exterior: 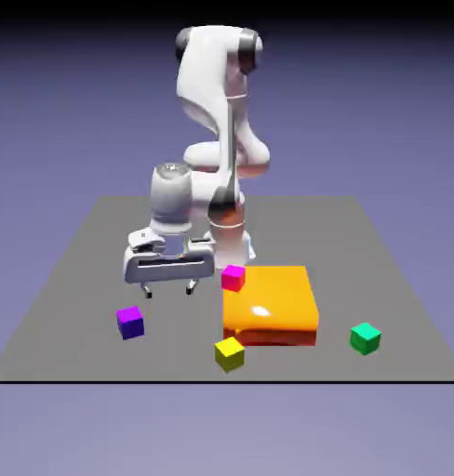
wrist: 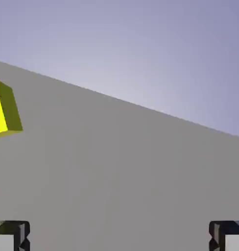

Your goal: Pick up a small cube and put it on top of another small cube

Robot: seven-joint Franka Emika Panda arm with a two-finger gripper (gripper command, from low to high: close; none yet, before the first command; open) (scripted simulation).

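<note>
Blue-violet backdrop is glowing behind a dark grey table [exterior: 361,260] in the exterior view, and the white arm [exterior: 208,84] is reaching down from the upper middle. Its gripper [exterior: 168,290] is hanging left of centre, fingers standing wide apart, nothing between them. Down at lower left, the small purple cube [exterior: 130,323] is sitting on the table, near the gripper but apart from it. Right of centre, the orange slab [exterior: 269,302] is lying flat, with the magenta cube [exterior: 233,278] showing at its upper-left corner. Yellow cube [exterior: 230,354] is resting at bottom centre, green cube [exterior: 366,338] at lower right.

Over in the hand view, the fingertips are showing at the bottom corners, spread apart; the yellow cube is poking in at the left edge, and the table's edge is slanting down rightward.
</note>
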